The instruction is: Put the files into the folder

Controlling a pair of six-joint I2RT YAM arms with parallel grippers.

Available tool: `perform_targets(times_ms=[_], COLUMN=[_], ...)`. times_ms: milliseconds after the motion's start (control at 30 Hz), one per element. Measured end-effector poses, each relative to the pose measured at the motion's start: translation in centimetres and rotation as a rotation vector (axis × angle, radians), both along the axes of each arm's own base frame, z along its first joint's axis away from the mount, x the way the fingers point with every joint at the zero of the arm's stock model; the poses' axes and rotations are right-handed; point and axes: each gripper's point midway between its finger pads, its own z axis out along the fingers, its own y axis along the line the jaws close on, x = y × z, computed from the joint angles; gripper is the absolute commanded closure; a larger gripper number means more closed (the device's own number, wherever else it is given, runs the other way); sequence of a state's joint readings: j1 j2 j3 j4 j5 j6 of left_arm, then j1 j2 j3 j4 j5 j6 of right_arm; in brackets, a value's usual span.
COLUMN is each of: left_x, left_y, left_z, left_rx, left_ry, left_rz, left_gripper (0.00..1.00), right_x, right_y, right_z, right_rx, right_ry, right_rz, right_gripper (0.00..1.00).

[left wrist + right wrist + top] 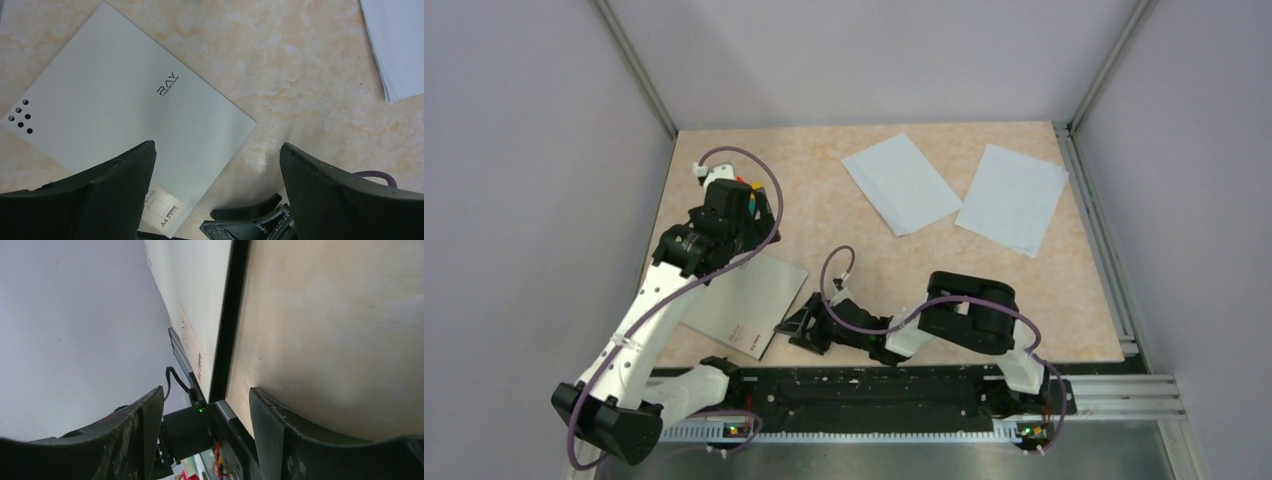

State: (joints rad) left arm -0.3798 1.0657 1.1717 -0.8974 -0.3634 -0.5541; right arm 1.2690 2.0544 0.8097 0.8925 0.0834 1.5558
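The folder point(746, 303) lies closed at the near left of the table, grey cover up with small dark print and a group of dots point(125, 110). Two white files point(901, 183) point(1012, 198) lie side by side at the far right; an edge of one shows in the left wrist view point(397, 45). My left gripper point(217, 150) hovers open over the folder's right part. My right gripper point(799, 328) lies low on the table at the folder's near right corner. Its jaws stand apart, with the folder's black edge point(231, 325) just at the gap point(205, 395) and touching neither finger.
The beige table point(1024, 300) is walled by grey panels with metal posts at the back corners. A black rail point(874, 390) with the arm bases runs along the near edge. The right arm's purple cable point(844, 265) loops above the table near the folder.
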Motion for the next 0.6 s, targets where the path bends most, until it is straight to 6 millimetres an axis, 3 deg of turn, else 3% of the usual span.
perform_targets(times_ms=[267,600], left_x=[-0.7,-1.0], left_y=[0.6,0.7], left_z=[0.0,-0.1], left_rx=[0.022,0.025], left_ry=[0.011,0.024], left_rz=[-0.011,-0.014], left_gripper=[0.02,0.02], right_x=[0.1,0.8], right_y=[3.0,3.4], right_z=[2.2,0.6], right_rx=[0.122,0.108], right_ry=[0.005,0.037], right_rz=[-0.027,-0.076], right_gripper=[0.39,0.4])
